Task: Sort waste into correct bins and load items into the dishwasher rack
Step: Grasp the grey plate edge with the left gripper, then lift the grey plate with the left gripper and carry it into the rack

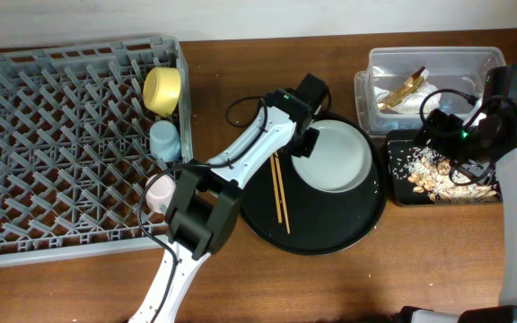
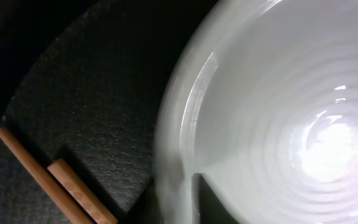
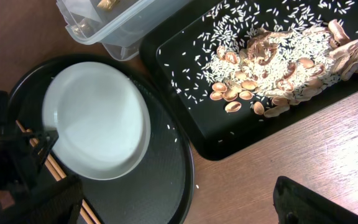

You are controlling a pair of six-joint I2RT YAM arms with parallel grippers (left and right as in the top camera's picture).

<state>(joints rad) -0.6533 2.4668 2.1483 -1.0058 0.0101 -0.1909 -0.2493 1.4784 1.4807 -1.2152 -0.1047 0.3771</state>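
My left gripper (image 1: 302,148) is shut on the left rim of the pale grey plate (image 1: 335,157), which sits tilted on the round black tray (image 1: 330,231). In the left wrist view one finger lies inside the blurred plate rim (image 2: 179,124). The chopsticks (image 1: 281,193) lie on that tray beside the plate. The yellow bowl (image 1: 162,90), blue cup (image 1: 164,141) and pink cup (image 1: 160,193) stand along the right side of the grey dishwasher rack (image 1: 25,90). My right gripper (image 3: 185,208) is open and empty above the black rectangular tray (image 3: 179,74) of food scraps (image 3: 278,68).
The clear tub (image 1: 424,63) at the back right holds the brown-and-gold wrapper (image 1: 402,90) and white tissue. Rice grains are scattered across the rectangular tray, and one lies on the wooden table (image 3: 291,155). Cables trail from both arms.
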